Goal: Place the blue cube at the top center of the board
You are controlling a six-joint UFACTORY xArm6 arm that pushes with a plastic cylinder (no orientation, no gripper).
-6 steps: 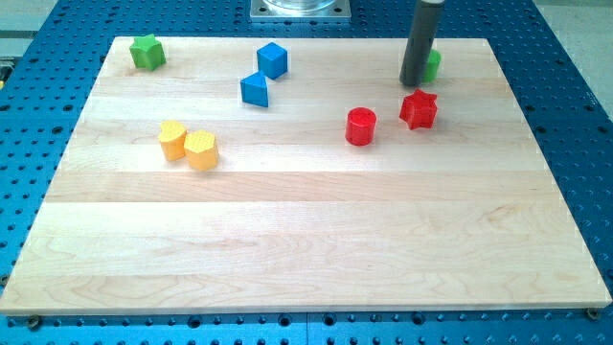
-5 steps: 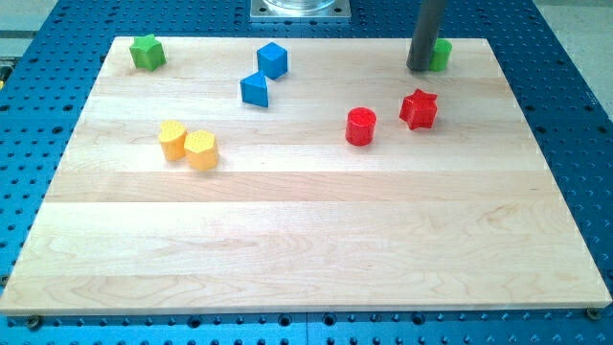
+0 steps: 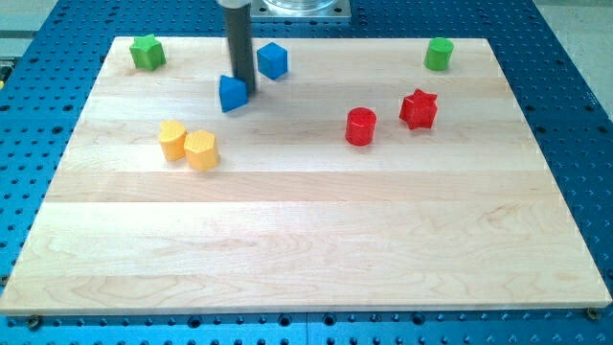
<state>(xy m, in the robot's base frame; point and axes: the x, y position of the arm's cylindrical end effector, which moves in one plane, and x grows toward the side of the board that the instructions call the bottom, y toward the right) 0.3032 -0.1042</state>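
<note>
tip (image 3: 240,93) apparently touched blue wedge (image 3: 232,94) | no fingers, just a rod | blue cube (image 3: 272,59) sat just upper-right of it | best circle left of cube, nudge rightward

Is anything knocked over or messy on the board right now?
Nothing is tipped or broken. One odd thing: my tip sits right against the blue triangular block, not the blue cube, which lies just to the view's upper right. All the other blocks sit flat on the wooden board.
</note>
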